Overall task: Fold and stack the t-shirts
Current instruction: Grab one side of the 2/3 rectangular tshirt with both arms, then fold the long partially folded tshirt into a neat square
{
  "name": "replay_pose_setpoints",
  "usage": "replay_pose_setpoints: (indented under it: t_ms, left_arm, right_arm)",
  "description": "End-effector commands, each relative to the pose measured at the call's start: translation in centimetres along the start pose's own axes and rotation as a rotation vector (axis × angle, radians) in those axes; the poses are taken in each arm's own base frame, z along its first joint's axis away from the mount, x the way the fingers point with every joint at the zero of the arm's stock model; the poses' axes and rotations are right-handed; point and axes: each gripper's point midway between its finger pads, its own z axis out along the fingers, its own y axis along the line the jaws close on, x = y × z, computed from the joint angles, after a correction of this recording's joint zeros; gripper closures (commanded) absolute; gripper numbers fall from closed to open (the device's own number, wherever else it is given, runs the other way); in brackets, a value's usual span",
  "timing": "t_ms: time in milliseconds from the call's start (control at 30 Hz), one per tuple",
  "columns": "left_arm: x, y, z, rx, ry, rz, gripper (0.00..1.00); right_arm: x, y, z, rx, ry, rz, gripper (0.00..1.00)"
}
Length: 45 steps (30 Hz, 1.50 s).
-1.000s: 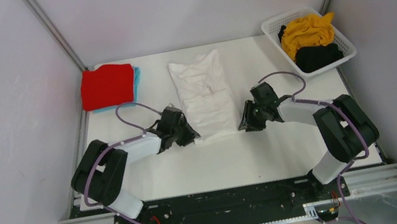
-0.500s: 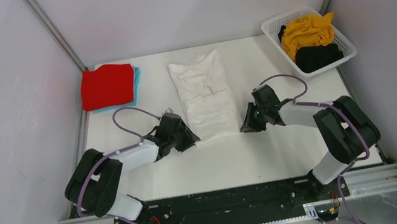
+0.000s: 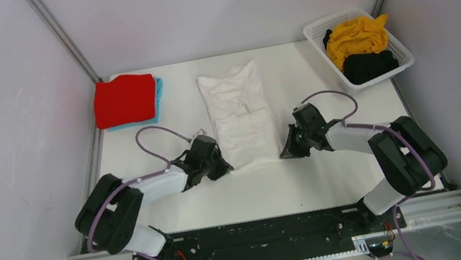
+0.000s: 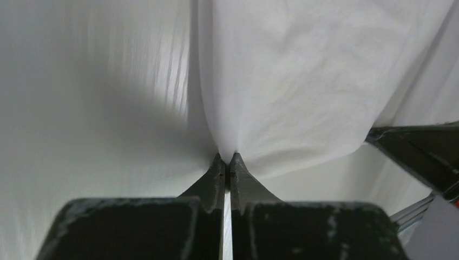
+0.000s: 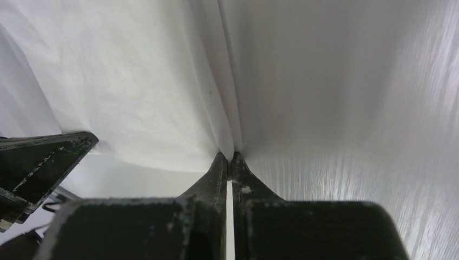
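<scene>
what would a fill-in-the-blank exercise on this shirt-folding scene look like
1. The left gripper and right gripper are each shut on the near hem of the long cotton t-shirt, whose colour is ____.
2. The folded red cotton t-shirt lies on a folded light blue cotton t-shirt at the far ____ corner of the table.
3. The white slotted plastic basket holds ____ crumpled shirts, the mustard yellow t-shirt and the black t-shirt.
Missing words: white; left; two

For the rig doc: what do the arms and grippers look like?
Left arm and right arm match: black joints, white links, a purple cable looping off each. Left gripper and right gripper are black, with two tapered fingers on a scuffed, blocky base. No markings visible.
</scene>
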Motion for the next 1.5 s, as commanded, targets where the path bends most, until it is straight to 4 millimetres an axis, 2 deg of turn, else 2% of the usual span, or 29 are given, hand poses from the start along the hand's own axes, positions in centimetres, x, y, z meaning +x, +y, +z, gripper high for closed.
replay_pose_setpoints:
  t_ms: [0, 33, 67, 100, 133, 167, 267, 400, 533, 667, 700, 767, 933, 1033, 1133, 1233, 1433, 1467]
  left_arm:
    - [5.6, 7.0, -3.1, -0.207, 0.14, 0.127, 1.0]
    - [6.0, 5.9, -4.0, -0.158, 0.139, 0.156, 1.0]
    - [6.7, 6.1, -4.7, -0.155, 0.162, 0.18, 1.0]
    - [7.1, 5.5, -5.8, -0.123, 0.164, 0.204, 1.0]
    - [7.9, 5.3, -6.5, -0.098, 0.198, 0.213, 1.0]
    - [8.4, 4.7, -7.6, -0.056, 0.205, 0.227, 1.0]
    - [10.1, 4.0, -10.0, 0.027, 0.248, 0.244, 1.0]
    - [11.0, 2.3, -13.1, 0.152, 0.252, 0.255, 1.0]
    - [10.4, 0.5, -14.7, 0.244, 0.204, 0.259, 1.0]
    - [7.8, -1.8, -15.7, 0.283, 0.092, 0.275, 1.0]
    - [6.5, -2.8, -16.2, 0.293, 0.037, 0.291, 1.0]
    - [4.7, -3.5, -16.2, 0.278, -0.02, 0.294, 1.0]
    - [-0.6, -3.0, -15.4, 0.198, -0.135, 0.216, 1.0]
    - [-3.4, -3.4, -15.7, 0.19, -0.192, 0.201, 1.0]
    - [-5.5, -3.9, -15.7, 0.173, -0.226, 0.198, 1.0]
    - [-7.6, -3.5, -15.1, 0.133, -0.248, 0.167, 1.0]
    - [-10.7, -3.6, -14.6, 0.106, -0.275, 0.144, 1.0]
    - [-11.1, -4.2, -14.8, 0.124, -0.271, 0.151, 1.0]
  right_arm:
    - [3.8, -0.9, -2.1, 0.037, 0.089, -0.034, 1.0]
    - [5.1, -1.1, -2.7, 0.048, 0.123, -0.048, 1.0]
    - [5.2, -0.6, -3.6, 0.029, 0.112, -0.067, 1.0]
    - [6.5, -0.8, -4.3, 0.048, 0.145, -0.087, 1.0]
    - [6.6, -0.2, -5.4, 0.028, 0.129, -0.106, 1.0]
    - [7.8, -0.7, -6.2, 0.049, 0.166, -0.121, 1.0]
    - [9.5, 0.3, -9.0, -0.002, 0.188, -0.171, 1.0]
    - [12.0, 2.0, -12.2, -0.125, 0.259, -0.215, 1.0]
    - [12.2, 4.2, -13.8, -0.233, 0.25, -0.247, 1.0]
    - [9.6, 6.8, -14.6, -0.282, 0.176, -0.279, 1.0]
    - [8.5, 7.9, -15.0, -0.294, 0.144, -0.284, 1.0]
    - [6.4, 9.3, -15.5, -0.315, 0.086, -0.282, 1.0]
    - [2.0, 11.5, -15.6, -0.375, -0.014, -0.243, 1.0]
    - [-0.1, 12.6, -15.3, -0.401, -0.041, -0.24, 1.0]
    - [-2.1, 13.7, -14.6, -0.407, -0.052, -0.241, 1.0]
    - [-4.0, 14.6, -14.1, -0.423, -0.068, -0.242, 1.0]
    - [-6.8, 15.7, -12.3, -0.435, -0.046, -0.229, 1.0]
    - [-7.0, 15.8, -12.3, -0.442, -0.043, -0.226, 1.0]
